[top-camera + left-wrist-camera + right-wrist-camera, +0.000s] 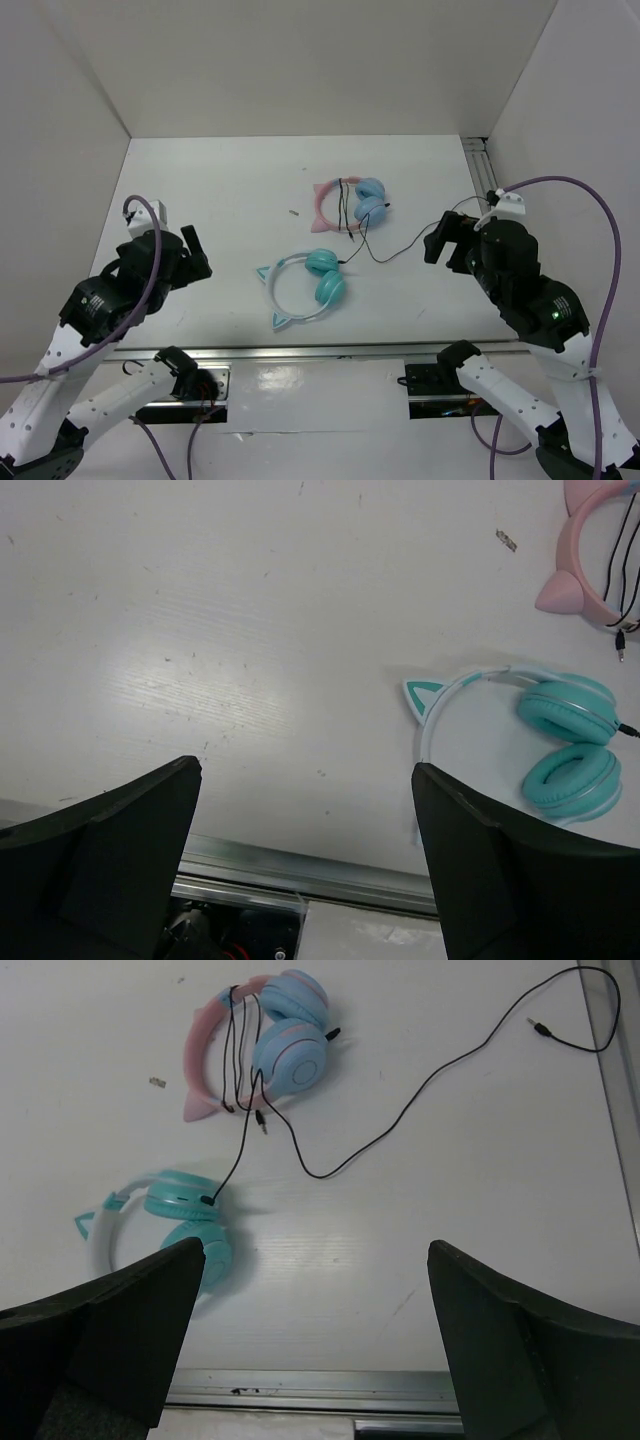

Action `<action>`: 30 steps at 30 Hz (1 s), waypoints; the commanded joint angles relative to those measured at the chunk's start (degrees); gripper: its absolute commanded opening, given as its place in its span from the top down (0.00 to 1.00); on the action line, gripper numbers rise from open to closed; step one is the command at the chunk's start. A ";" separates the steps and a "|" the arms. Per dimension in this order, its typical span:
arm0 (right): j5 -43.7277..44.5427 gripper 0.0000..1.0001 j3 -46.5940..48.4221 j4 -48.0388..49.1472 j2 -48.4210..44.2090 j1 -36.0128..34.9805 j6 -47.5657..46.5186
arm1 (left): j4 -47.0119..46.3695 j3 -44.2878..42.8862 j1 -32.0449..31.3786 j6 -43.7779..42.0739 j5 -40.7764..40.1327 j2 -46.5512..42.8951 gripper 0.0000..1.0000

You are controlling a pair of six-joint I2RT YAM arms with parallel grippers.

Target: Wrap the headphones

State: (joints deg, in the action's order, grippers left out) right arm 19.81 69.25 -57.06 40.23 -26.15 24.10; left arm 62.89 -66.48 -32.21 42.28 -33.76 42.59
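Note:
The headphones (pixel 305 285) lie flat near the table's middle front: teal earcups and a pale headband with cat ears. Their thin black cable (pixel 395 254) trails loose from an earcup to the right. In the right wrist view the cable (pixel 432 1078) snakes up to the far right corner, away from the headphones (pixel 180 1210). My left gripper (pixel 195 255) hovers open to their left, with the headphones (pixel 565 745) at its right. My right gripper (pixel 440 240) hovers open to their right, near the cable's end. Both the left gripper (pixel 305 770) and the right gripper (pixel 315 1247) hold nothing.
A pink-banded pair with light blue earcups (pixel 350 203) lies behind the headphones, its own cable wound round the band. A small scrap (pixel 293 212) lies left of it. Metal rails run along the near edge (pixel 330 352) and the right side (pixel 480 165). White walls enclose the table.

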 commanded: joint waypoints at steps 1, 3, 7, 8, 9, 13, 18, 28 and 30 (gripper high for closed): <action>1.98 0.00 0.09 -0.16 0.11 -0.30 -0.63 | -0.40 1.25 -0.23 1.22 -2.45 0.91 0.00; 0.67 0.00 -0.52 0.63 0.11 -0.30 -1.41 | -2.24 2.40 -0.23 0.70 1.47 0.92 0.00; -0.65 0.00 -1.75 2.65 0.11 -0.30 -1.42 | -6.81 5.03 -0.23 1.92 11.30 2.93 0.00; -0.65 0.00 -2.54 3.44 0.11 -0.30 -1.42 | -8.30 6.09 -0.23 3.67 13.69 3.64 0.00; -1.44 0.00 -3.15 3.97 0.64 -0.30 -0.90 | -10.14 8.88 -1.18 4.73 15.81 3.64 0.00; -4.51 0.00 -6.58 6.95 0.64 -0.30 -0.28 | -18.84 15.23 -3.13 9.74 22.41 7.41 0.00; -8.99 0.00 -10.63 10.56 1.26 -0.30 -0.28 | -23.87 17.26 -8.56 14.13 19.27 15.58 0.00; -14.19 0.00 -11.25 11.62 1.96 -0.30 -1.94 | -31.08 22.36 -12.71 23.54 6.78 34.81 0.00; -14.19 0.00 -11.25 11.62 1.35 -0.30 -1.95 | -33.87 22.88 -12.71 23.03 6.78 37.99 0.00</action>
State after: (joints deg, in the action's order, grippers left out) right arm 6.90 57.71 -48.75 42.83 -26.17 23.05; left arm 34.24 -44.07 -44.77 62.70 -23.09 77.41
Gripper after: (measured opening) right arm 0.999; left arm 0.998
